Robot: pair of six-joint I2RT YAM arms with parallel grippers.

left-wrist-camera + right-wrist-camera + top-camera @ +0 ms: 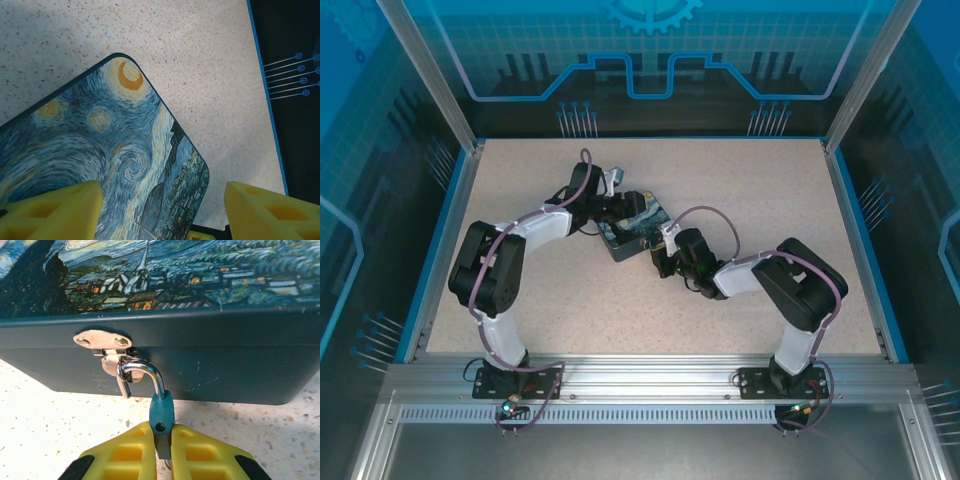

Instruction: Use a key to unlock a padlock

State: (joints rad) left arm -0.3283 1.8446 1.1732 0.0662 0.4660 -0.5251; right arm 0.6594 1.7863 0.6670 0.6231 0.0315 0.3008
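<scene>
A speckled beige worktop point(770, 200) seen from above, with a flat black box point(638, 226) at its middle; the lid is printed with a swirling blue-and-yellow starry-night painting. Two robot arms reach in to the box from the near edge.

The padlock point(161, 410) is small, with a teal body and a silver shackle point(142, 371). It hangs on the box's front wall, just below the lid. The shackle is hooked through the loop of a silver hasp point(102, 341) riveted to the lid's rim. The shackle's left leg ends free in the air, outside the teal body, and only the right leg enters it.

The right gripper point(162, 436) sits right in front of that wall, directly under the padlock. Its yellow fingers point(127, 452) are pressed together on a thin grey metal piece, apparently the key point(162, 446), which stands between them at the bottom of the padlock's body. The body's lower end rests against the fingertips.

The left gripper point(162, 220) is over the far side of the box, opposite the padlock. Its fingers are spread wide apart: one yellow tip point(55, 210) is above the painted lid, the other is past the lid's edge, above bare worktop. Whether either tip touches the box cannot be told.
</scene>
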